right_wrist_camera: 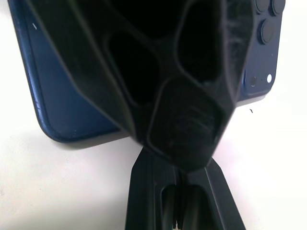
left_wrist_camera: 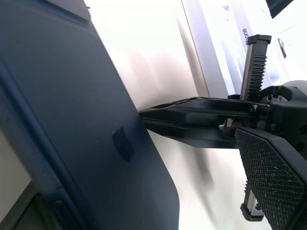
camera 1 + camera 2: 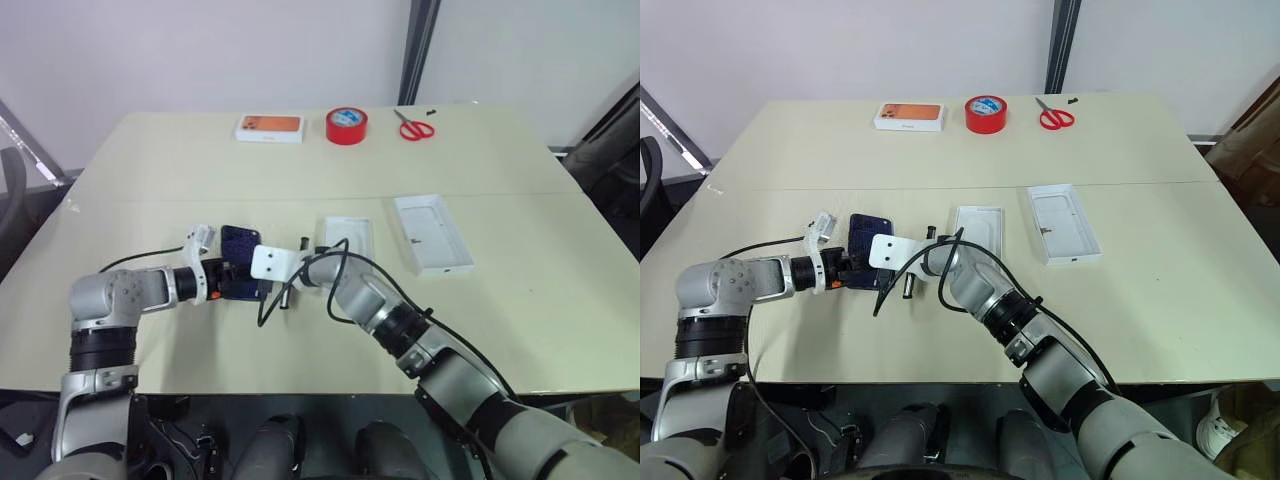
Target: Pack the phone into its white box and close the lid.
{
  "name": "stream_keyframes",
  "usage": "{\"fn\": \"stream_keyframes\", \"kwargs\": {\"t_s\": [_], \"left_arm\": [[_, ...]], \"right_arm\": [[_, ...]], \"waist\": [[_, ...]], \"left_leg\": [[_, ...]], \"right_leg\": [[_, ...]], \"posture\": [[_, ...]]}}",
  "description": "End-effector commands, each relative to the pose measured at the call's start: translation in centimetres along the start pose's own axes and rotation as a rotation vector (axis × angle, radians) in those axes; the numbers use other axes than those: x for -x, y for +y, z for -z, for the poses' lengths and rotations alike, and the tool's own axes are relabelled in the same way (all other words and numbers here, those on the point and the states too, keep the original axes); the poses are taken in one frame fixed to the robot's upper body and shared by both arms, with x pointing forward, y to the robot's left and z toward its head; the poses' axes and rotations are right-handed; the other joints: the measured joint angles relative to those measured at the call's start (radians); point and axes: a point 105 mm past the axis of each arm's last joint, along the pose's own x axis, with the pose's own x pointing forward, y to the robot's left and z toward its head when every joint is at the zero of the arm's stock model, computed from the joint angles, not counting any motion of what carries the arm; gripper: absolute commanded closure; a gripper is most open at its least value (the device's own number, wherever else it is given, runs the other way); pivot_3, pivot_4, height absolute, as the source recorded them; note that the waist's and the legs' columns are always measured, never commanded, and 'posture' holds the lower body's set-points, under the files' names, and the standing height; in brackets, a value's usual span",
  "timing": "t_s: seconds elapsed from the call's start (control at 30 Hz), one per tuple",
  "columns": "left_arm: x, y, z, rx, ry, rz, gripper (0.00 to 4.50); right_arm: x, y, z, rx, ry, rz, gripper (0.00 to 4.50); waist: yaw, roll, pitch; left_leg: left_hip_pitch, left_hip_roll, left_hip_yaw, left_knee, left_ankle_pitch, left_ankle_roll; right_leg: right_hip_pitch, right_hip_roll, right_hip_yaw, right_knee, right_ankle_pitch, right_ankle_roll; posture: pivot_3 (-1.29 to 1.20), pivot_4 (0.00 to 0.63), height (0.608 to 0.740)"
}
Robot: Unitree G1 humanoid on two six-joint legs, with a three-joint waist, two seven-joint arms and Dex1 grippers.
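We find the phone (image 3: 240, 243) lying back-up on the table (image 3: 150, 170), left of centre, its camera cluster at one corner (clear in the right wrist view). The left gripper (image 3: 238, 280) sits at the phone's 9 o'clock side with its fingers spread wide — whether they touch the phone, we cannot tell. The right gripper (image 3: 272, 290) comes in from 3 o'clock, fingers pressed together on nothing, tips just beside the phone's edge. At the phone's 3 o'clock lies the white box (image 3: 347, 238), and beyond it the lid (image 3: 432, 233), open side up. Far across the table — about 12 o'clock — sit a white box with an orange picture (image 3: 269, 128), a red tape roll (image 3: 346, 125) and red scissors (image 3: 415, 127).
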Motion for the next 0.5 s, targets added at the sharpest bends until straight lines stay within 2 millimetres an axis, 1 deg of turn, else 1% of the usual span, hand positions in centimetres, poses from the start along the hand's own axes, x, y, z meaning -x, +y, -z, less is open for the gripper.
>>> {"fn": "stream_keyframes", "kwargs": {"t_s": [0.03, 0.27, 0.4, 0.43, 0.47, 0.5], "left_arm": [[-0.7, 0.6, 2.3, 0.096, 0.076, 0.004, 0.05], [0.2, 1.6, 2.0, 0.116, 0.03, -0.037, 0.05], [0.9, 1.8, 1.6, 0.132, 0.007, -0.038, 0.05], [1.0, 1.9, 1.6, 0.136, 0.003, -0.04, 0.56], [1.1, 1.9, 1.6, 0.138, 0.002, -0.042, 0.83], [1.2, 1.9, 1.6, 0.143, 0.0, -0.042, 1.28]], "right_arm": [[-0.1, 0.3, -0.3, 0.007, -0.009, -0.011, 4.5], [-0.1, 0.2, -0.3, 0.006, -0.008, -0.009, 4.5], [-0.1, 0.2, -0.2, 0.01, -0.006, -0.009, 4.5], [-0.1, 0.2, -0.2, 0.011, -0.006, -0.009, 4.5], [-0.1, 0.2, -0.2, 0.012, -0.006, -0.01, 4.5], [-0.1, 0.2, -0.2, 0.012, -0.006, -0.011, 4.5]], "waist": [[0.0, 0.0, 0.0], [-0.005, 0.0, 0.0], [-0.011, 0.0, 0.0], [-0.017, 0.0, 0.0], [-0.02, 0.0, 0.0], [-0.024, -0.001, 0.0]], "left_leg": [[0.0, 0.0, 0.0, 0.0, 0.0, 0.0], [0.0, 0.0, 0.0, -0.001, 0.0, 0.0], [0.0, 0.0, 0.0, -0.001, 0.0, 0.0], [0.0, 0.0, 0.0, -0.001, 0.0, 0.0], [0.0, 0.001, 0.0, -0.002, 0.0, 0.0], [0.0, 0.001, 0.0, -0.002, 0.0, 0.0]], "right_leg": [[0.0, 0.0, 0.0, 0.0, 0.0, 0.0], [0.0, 0.0, 0.0, 0.0, 0.0, 0.0], [-0.001, 0.0, 0.0, 0.0, 0.0, 0.0], [-0.001, 0.0, 0.0, 0.0, 0.0, 0.0], [-0.001, 0.0, 0.0, 0.0, 0.0, 0.0], [-0.002, 0.0, 0.0, 0.0, 0.0, 0.0]], "posture": [[0.0, 0.15, 0.734], [0.0, 0.15, 0.734], [0.0, 0.15, 0.734], [0.0, 0.15, 0.734], [0.0, 0.15, 0.734], [0.0, 0.15, 0.734]]}}
